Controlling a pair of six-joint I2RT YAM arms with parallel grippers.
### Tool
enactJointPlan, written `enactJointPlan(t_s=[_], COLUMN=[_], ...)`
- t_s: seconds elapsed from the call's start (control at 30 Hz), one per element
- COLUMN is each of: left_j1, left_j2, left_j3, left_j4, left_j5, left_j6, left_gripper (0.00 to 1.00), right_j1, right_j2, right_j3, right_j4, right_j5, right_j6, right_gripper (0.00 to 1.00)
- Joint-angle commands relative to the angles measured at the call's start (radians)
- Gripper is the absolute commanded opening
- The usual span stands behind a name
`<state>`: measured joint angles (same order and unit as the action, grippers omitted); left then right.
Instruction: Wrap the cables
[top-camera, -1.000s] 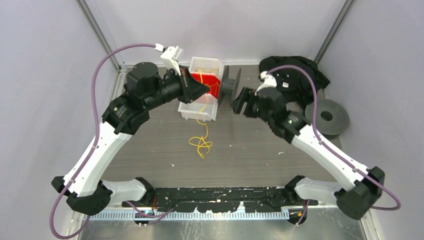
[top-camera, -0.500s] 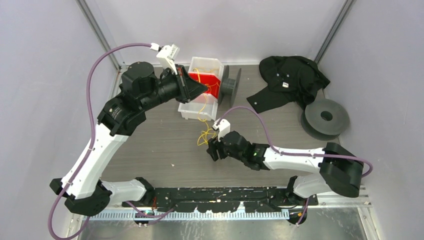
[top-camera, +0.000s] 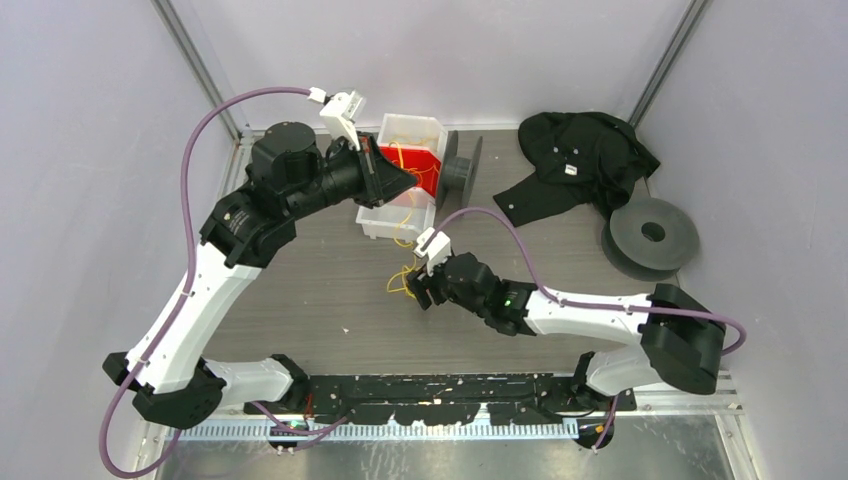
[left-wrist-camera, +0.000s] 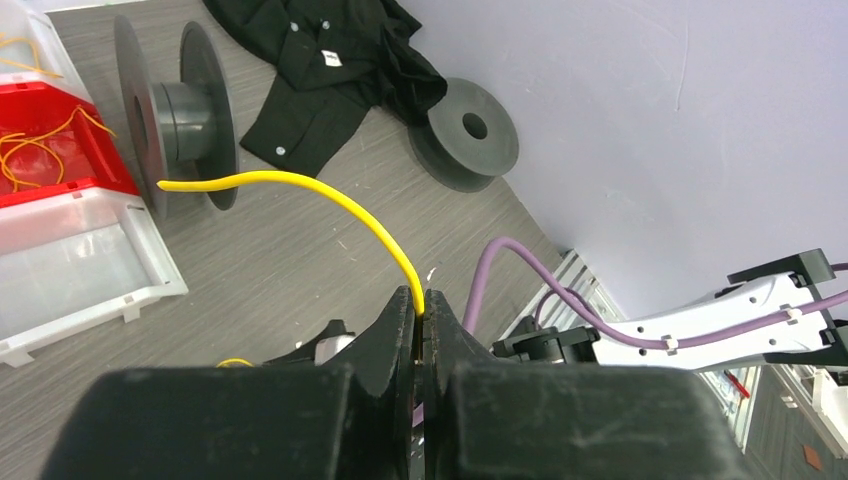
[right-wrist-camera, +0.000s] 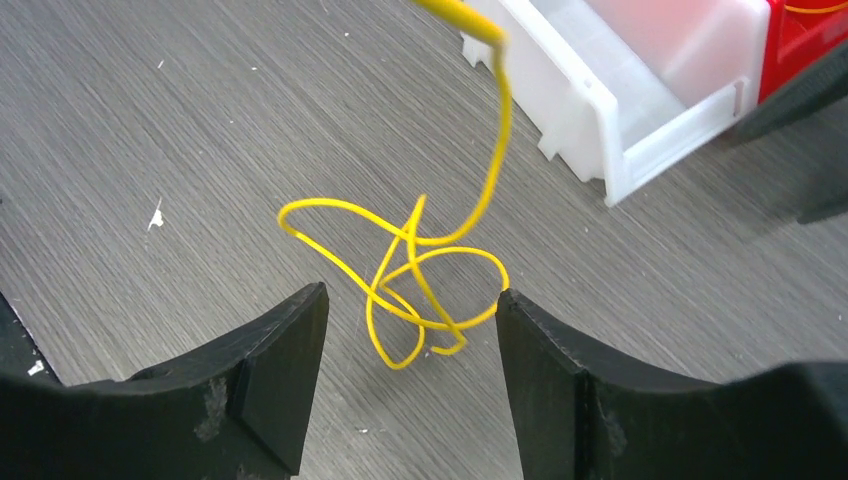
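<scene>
My left gripper (top-camera: 410, 182) hovers over the bins, shut on a thin yellow cable (left-wrist-camera: 300, 185) whose free end arcs toward the upright grey spool (left-wrist-camera: 170, 110). From this gripper (left-wrist-camera: 420, 305) the cable hangs down to a small tangle of loose loops (top-camera: 403, 280) on the table. My right gripper (top-camera: 420, 293) is low over the table, open, its two fingers on either side of those loops (right-wrist-camera: 410, 265) without touching them; the gripper (right-wrist-camera: 410, 295) holds nothing. More yellow cables (left-wrist-camera: 30, 150) lie in the red bin.
A white bin (top-camera: 395, 222) and a red bin (top-camera: 428, 172) stand at the back centre, the upright spool (top-camera: 462, 168) next to them. A black cloth (top-camera: 580, 155) and a flat grey spool (top-camera: 652, 235) lie at the back right.
My right arm swung from beside the upright spool down to the middle of the table, then edged up to the cable loops. My left arm stayed nearly still, holding the cable.
</scene>
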<state>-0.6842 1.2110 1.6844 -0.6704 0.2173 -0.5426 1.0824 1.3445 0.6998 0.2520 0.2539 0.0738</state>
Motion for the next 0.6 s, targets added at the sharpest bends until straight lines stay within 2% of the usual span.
enactJointPlan(t_s=[0.0, 0.2, 0.37, 0.43, 0.47, 0.53, 0.57], left_j1=[0.006, 0.005, 0.006, 0.006, 0.006, 0.006, 0.006], left_j2=[-0.016, -0.022, -0.031, -0.036, -0.039, -0.041, -0.044], left_j3=[0.041, 0.039, 0.038, 0.037, 0.039, 0.041, 0.041], left_j4=[0.015, 0.016, 0.017, 0.015, 0.013, 0.01, 0.011], left_j5=[0.026, 0.036, 0.034, 0.03, 0.026, 0.023, 0.021], left_j6=[0.004, -0.001, 0.0, 0.0, 0.001, 0.004, 0.006], left_gripper=[0.0, 0.0, 0.0, 0.0, 0.0, 0.0, 0.0], right_j1=[0.0, -0.002, -0.017, -0.031, -0.038, -0.041, -0.044], right_j2=[0.054, 0.142, 0.196, 0.207, 0.211, 0.209, 0.204], right_j3=[0.065, 0.115, 0.123, 0.126, 0.128, 0.127, 0.126], right_j4=[0.059, 0.115, 0.158, 0.162, 0.161, 0.16, 0.159], right_j5=[-0.03, 0.005, 0.016, 0.014, 0.019, 0.03, 0.034], right_j6=[-0.06, -0.113, -0.109, -0.096, -0.087, -0.081, -0.08], right_gripper=[0.68, 0.66, 0.61, 0.51, 0.4, 0.28, 0.17])
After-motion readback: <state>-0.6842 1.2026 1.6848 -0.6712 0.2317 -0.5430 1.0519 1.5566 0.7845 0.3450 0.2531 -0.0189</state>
